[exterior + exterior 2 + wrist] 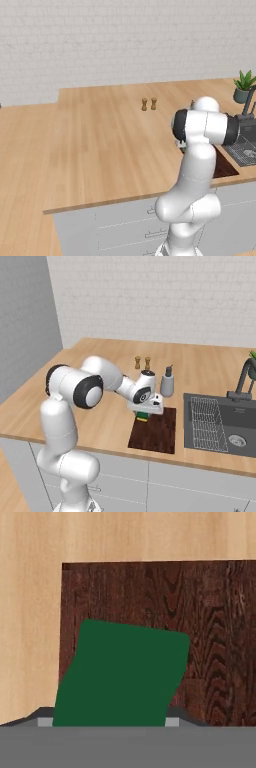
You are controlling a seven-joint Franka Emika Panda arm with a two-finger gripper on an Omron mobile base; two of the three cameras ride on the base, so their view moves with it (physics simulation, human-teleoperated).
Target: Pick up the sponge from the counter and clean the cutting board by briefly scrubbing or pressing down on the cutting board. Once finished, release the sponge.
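Note:
The dark green and yellow sponge [143,417] sits under my hand, with my gripper [144,413] shut on it. It is at the far left corner of the dark reddish-brown cutting board [157,433], which lies on the light wood counter [95,421] just left of the sink. In the hand view the sponge's green top [122,677] covers the lower left part of the cutting board [215,637], with the counter [30,612] beside it. I cannot tell whether the sponge touches the board. In the left base view, a strip of the cutting board [226,168] shows behind my arm.
A grey soap dispenser [167,383] stands just behind the board. Two small wooden shakers [142,362] stand farther back. The dark sink [220,426] with its metal grid and faucet [244,381] lies to the right. A potted plant [244,86] sits at the back right.

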